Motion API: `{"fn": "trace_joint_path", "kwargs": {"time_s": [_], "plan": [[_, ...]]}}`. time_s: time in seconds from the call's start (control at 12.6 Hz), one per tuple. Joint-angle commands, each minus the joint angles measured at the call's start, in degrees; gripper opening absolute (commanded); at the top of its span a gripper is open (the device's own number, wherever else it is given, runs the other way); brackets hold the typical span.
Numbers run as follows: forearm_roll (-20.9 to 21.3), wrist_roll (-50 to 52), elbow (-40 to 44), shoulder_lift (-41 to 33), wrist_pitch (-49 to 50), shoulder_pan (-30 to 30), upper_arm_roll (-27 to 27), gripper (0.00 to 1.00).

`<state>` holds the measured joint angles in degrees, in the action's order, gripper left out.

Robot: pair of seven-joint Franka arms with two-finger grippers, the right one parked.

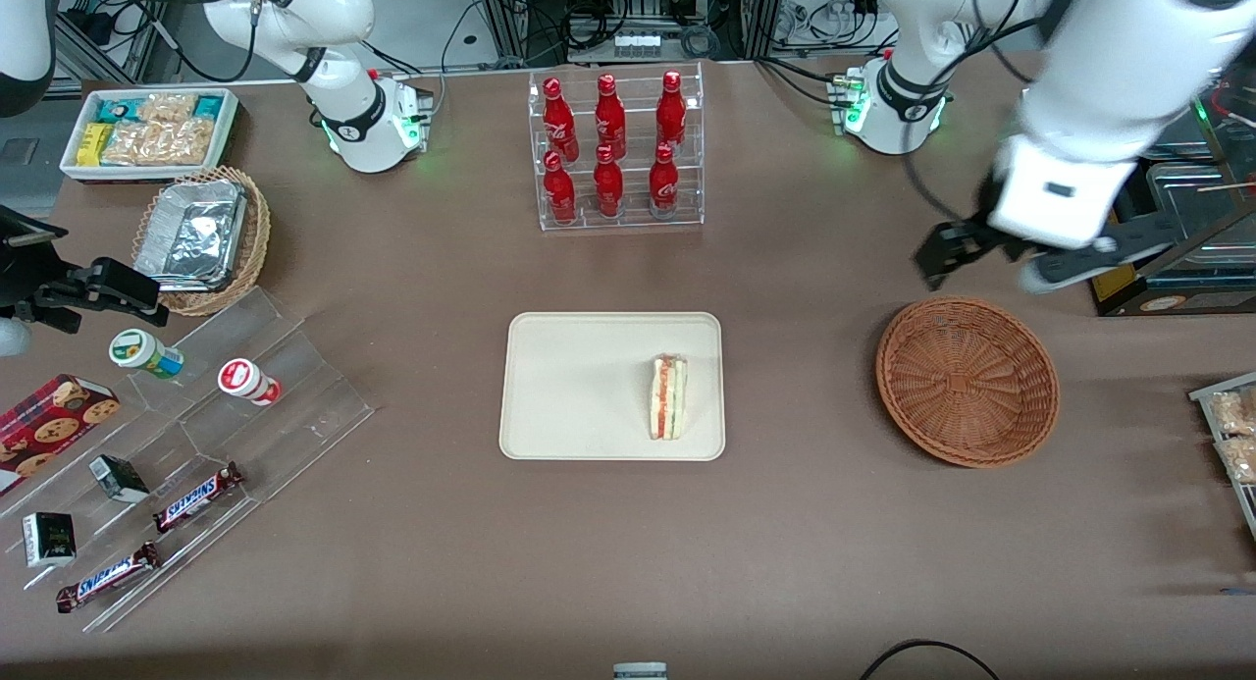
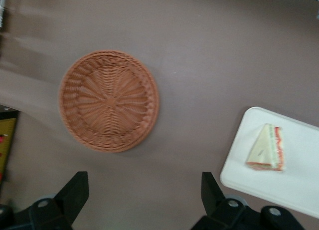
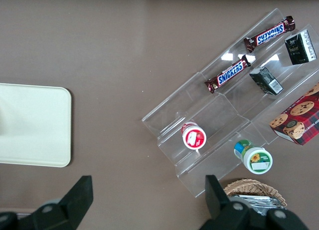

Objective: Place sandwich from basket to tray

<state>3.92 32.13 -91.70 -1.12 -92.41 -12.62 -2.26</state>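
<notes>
Sandwich [image 1: 669,396]: lying on the tray [image 1: 569,386], on the part of it nearer the working arm's end of the table, with its red and green filling edge showing. In the left wrist view the sandwich [image 2: 267,149] is resting on the tray [image 2: 294,180] as a pale wedge, nothing touching it.

Tray: sitting flat in the middle of the table, nearer to the front camera than the clear rack of red bottles [image 1: 614,150].

Basket [image 1: 967,381]: standing on the table beside the tray, toward the working arm's end, well apart from it. The left wrist view is looking down on the whole basket [image 2: 108,100], off to one side, with only its reddish-brown weave showing inside.

Gripper [image 1: 986,260]: hanging high in the air above the table, beyond the basket as seen from the front camera. Its fingers [image 2: 75,192] are standing spread wide with nothing between them.

Other things: a foil container [image 1: 191,234] is sitting in a lighter tan basket toward the parked arm's end, beside a white bin of snack packets [image 1: 147,130]; a clear stepped stand [image 1: 196,464] there is carrying Snickers bars [image 1: 196,496] and small cups.
</notes>
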Motion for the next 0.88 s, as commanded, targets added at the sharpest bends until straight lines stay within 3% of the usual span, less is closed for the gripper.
{"fn": "trace_joint_path", "kwargs": {"time_s": [0.0,0.32,0.8], "plan": [[-1.8,-9.5,-5.1,-5.1,0.4,5.6,-0.7,1.0],[-2.5,-26.0,-5.6,-6.4,2.8,14.3,-0.7,1.0],[-1.5,-27.9,-3.1,-5.0,4.5,14.1,-1.1,1.0]]}}
